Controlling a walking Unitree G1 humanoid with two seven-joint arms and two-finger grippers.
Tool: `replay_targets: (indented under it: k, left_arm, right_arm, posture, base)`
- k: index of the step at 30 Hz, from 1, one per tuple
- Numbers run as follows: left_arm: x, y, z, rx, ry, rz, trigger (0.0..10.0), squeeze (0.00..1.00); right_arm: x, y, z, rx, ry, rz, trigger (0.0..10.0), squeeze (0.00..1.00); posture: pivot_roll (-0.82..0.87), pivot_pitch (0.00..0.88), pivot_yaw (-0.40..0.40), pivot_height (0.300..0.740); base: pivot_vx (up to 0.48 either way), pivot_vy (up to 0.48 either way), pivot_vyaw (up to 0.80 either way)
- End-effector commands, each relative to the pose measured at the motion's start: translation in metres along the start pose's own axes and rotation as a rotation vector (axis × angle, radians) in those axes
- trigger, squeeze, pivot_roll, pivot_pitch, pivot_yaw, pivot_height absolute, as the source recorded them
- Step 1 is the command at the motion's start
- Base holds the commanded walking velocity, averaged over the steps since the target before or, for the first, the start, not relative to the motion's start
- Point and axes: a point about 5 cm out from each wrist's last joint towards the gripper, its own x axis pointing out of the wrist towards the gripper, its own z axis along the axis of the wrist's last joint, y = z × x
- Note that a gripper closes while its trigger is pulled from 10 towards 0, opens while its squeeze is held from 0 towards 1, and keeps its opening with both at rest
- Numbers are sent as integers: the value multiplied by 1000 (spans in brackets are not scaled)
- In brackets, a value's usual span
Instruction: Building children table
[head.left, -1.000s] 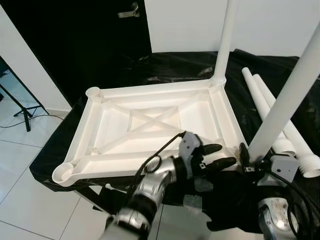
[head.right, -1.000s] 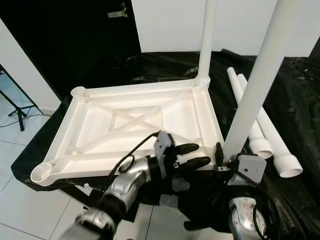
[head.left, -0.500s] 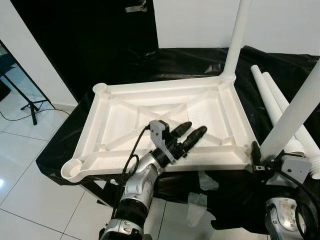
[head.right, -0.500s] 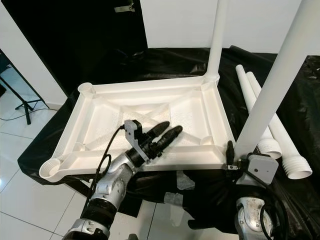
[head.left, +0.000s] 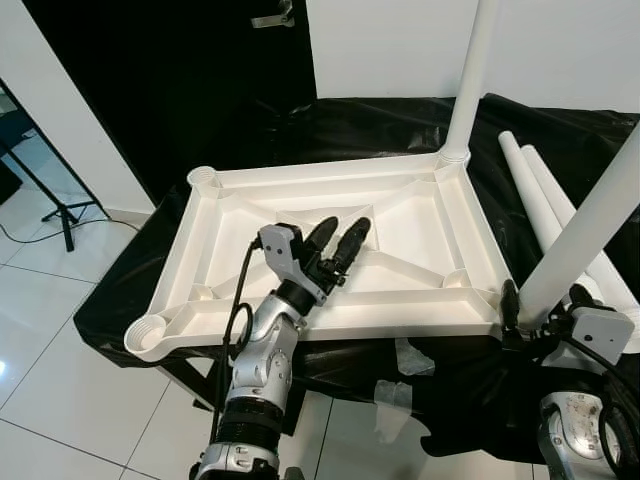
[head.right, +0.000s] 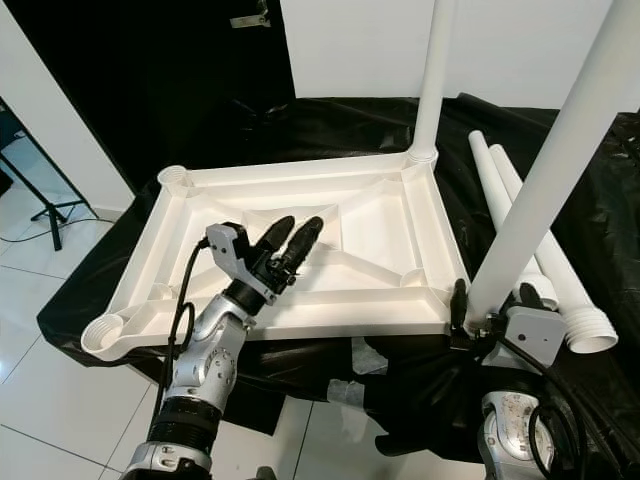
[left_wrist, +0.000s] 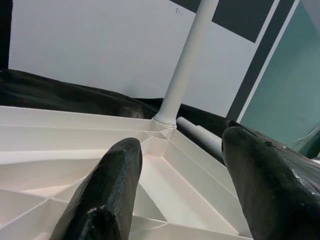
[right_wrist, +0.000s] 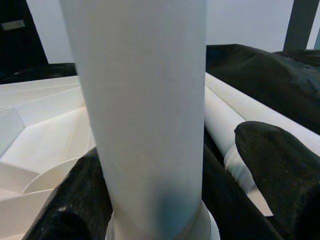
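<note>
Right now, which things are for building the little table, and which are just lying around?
For the table: white tabletop, leg already standing in the far corner, leg in the right hand, two spare legs.

Just around: black cover, tripod, door.

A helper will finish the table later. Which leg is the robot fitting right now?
Find the upside-down white tabletop on the black-draped bench. At its near right corner a white leg leans, with the right pincer around its base. The far-corner leg stands upright with no pincer on it, and two more lie flat.
</note>
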Motion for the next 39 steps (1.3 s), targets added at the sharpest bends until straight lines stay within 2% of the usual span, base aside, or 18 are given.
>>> replay_targets:
  k: [1, 4, 12, 20, 24, 31, 34, 39]
  left_arm:
    - [-19, -5, -17, -38, 28, 77, 10000, 0]
    - [-21, -4, -16, -34, 31, 90, 10000, 0]
    - [-39, -2, -19, 78, 111, 122, 10000, 0]
    - [-49, -1, -29, 120, 192, 140, 10000, 0]
    - [-62, 3, -32, 125, 232, 177, 10000, 0]
    - [-63, 5, -31, 122, 220, 196, 10000, 0]
    - [-59, 4, -24, 91, 171, 203, 10000, 0]
    - [-58, 1, -18, 87, 129, 191, 10000, 0]
  right_arm:
    - [-3, -1, 1, -9, 11, 10, 10000, 0]
    - [-4, -2, 2, -12, 12, 11, 10000, 0]
    - [-19, -5, 3, -8, 43, 55, 10000, 0]
    - [-22, -8, 5, -15, 49, 63, 10000, 0]
    - [-24, -9, 5, -20, 54, 70, 10000, 0]
    - [-22, -7, 5, -15, 54, 85, 10000, 0]
    - [-20, -6, 3, -13, 55, 92, 10000, 0]
    - [-18, -4, 2, -13, 55, 98, 10000, 0]
  posture:
    - [60, 0, 74, 740]
    - [60, 0, 75, 740]
    - [57, 0, 77, 740]
    - [57, 0, 74, 740]
    - [62, 0, 70, 740]
    - [70, 0, 63, 740]
    - [74, 0, 59, 740]
    - [76, 0, 58, 740]
  base:
    - [0, 0, 0]
    - [0, 0, 0]
    - [0, 0, 0]
    - [0, 0, 0]
    - [0, 0, 0]
    - [0, 0, 0]
    - [0, 0, 0]
    - [0, 0, 0]
